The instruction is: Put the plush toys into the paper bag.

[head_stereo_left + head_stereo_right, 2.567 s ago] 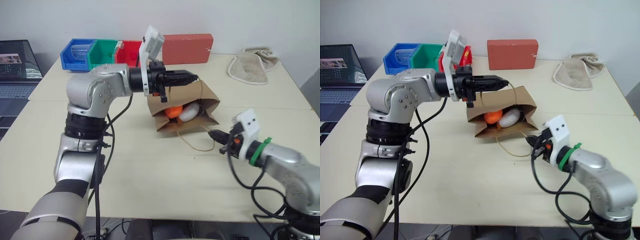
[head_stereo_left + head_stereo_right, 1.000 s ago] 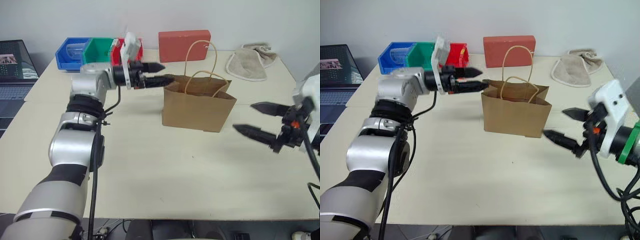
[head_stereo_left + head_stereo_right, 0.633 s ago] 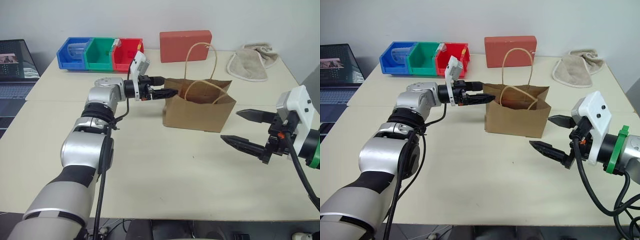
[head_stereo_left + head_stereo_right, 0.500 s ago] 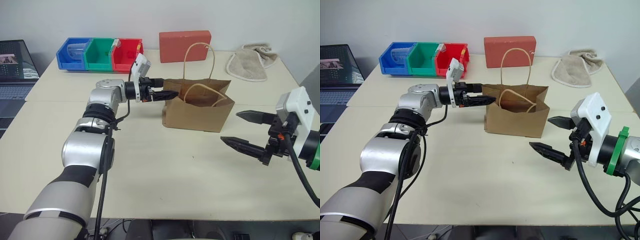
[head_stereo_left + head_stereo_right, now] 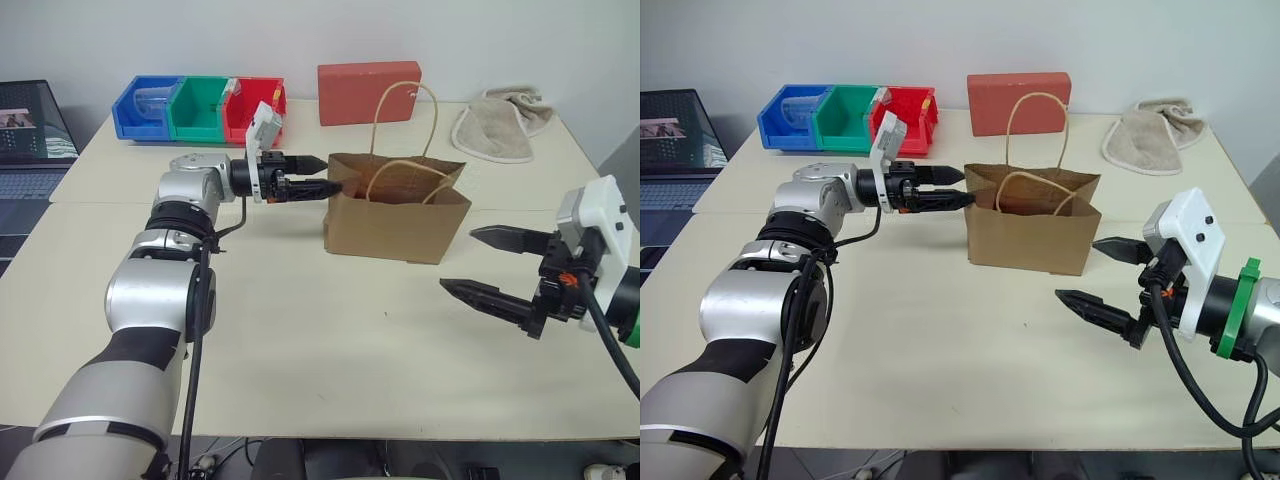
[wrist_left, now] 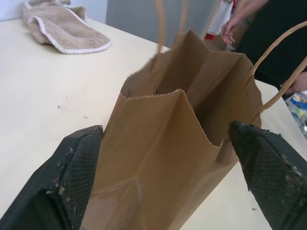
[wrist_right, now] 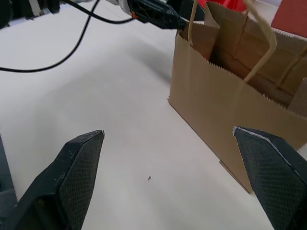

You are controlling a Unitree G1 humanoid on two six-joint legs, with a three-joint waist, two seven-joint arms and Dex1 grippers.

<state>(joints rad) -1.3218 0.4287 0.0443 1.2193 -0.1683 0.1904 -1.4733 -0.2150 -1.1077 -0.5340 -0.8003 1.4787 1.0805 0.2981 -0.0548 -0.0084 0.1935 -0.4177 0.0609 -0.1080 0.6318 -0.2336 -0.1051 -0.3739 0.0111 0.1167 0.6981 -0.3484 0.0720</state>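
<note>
Left end effector [image 5: 318, 176] released beside upright paper bag [image 5: 395, 210], right end effector [image 5: 485, 264] released nearby

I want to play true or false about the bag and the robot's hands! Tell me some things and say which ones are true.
1. The paper bag stands upright on the table. True.
2. The right gripper is squeezing the bag's handles. False: it is open and hangs apart from the bag, holding nothing.
3. The left gripper is open, right at the bag's side edge. True.
4. The red box lies inside the bag. False: it stands behind the bag, near the wall.
5. The beige towel lies on the table's far corner, away from the bag. True.
</note>
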